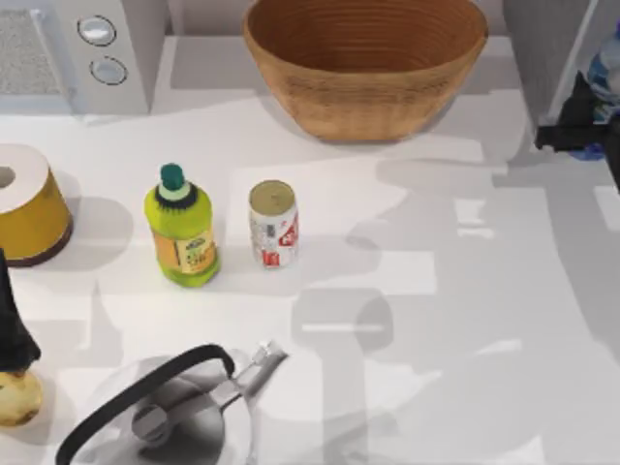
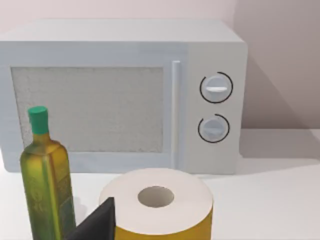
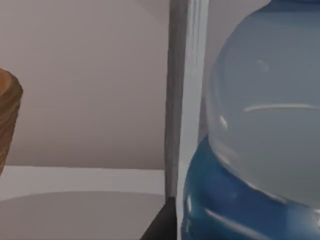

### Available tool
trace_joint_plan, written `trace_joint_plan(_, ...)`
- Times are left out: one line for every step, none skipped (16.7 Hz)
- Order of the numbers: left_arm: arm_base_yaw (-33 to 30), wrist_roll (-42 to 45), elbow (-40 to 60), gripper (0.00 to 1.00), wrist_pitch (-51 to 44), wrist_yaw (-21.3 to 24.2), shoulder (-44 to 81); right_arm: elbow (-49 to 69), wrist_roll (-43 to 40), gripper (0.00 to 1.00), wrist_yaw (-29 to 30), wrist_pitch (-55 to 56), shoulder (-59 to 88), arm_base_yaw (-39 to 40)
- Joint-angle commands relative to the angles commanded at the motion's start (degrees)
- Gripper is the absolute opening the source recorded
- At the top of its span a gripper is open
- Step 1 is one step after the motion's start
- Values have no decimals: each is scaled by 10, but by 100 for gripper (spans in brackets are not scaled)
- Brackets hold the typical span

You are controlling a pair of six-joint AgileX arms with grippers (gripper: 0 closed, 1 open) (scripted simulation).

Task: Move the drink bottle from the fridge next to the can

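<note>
The drink bottle (image 1: 608,63), clear with a blue label, is just in front of the grey fridge (image 1: 547,48) at the table's far right. In the right wrist view the drink bottle (image 3: 260,125) looms very close, just in front of the fridge's upright edge (image 3: 185,75). My right gripper (image 1: 586,121) is at the fridge opening, right up against the bottle. The white-and-silver can (image 1: 273,225) with red marks stands upright left of the table's middle, far from the bottle. My left gripper (image 1: 12,334) is parked at the left edge, open, one dark finger (image 2: 102,220) showing.
A yellow-green bottle (image 1: 182,228) stands just left of the can. A yellow roll (image 1: 29,203) and a microwave (image 1: 87,48) sit far left, a woven basket (image 1: 363,68) at the back, a kettle (image 1: 174,407) in front. An olive-green bottle (image 2: 45,180) stands by the left gripper.
</note>
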Motion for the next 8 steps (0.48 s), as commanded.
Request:
trace_joint_plan(0,0,0,100,0,0,0,-1,0,0,49,14,12,50)
trace_joint_plan(0,0,0,100,0,0,0,-3,0,0,99,28,22,101)
trace_joint_plan(0,0,0,100,0,0,0,-5,0,0,148,41,31,150)
trace_joint_plan(0,0,0,100,0,0,0,-7,0,0,194,53,39,196)
trace_joint_plan(0,0,0,100,0,0,0,-9,0,0,235,64,45,237)
trace_joint_plan(0,0,0,100,0,0,0,-12,0,0,271,74,50,273)
trace_joint_plan(0,0,0,100,0,0,0,-14,0,0,300,82,54,302)
trace_joint_plan(0,0,0,100,0,0,0,-16,1,0,324,88,56,325)
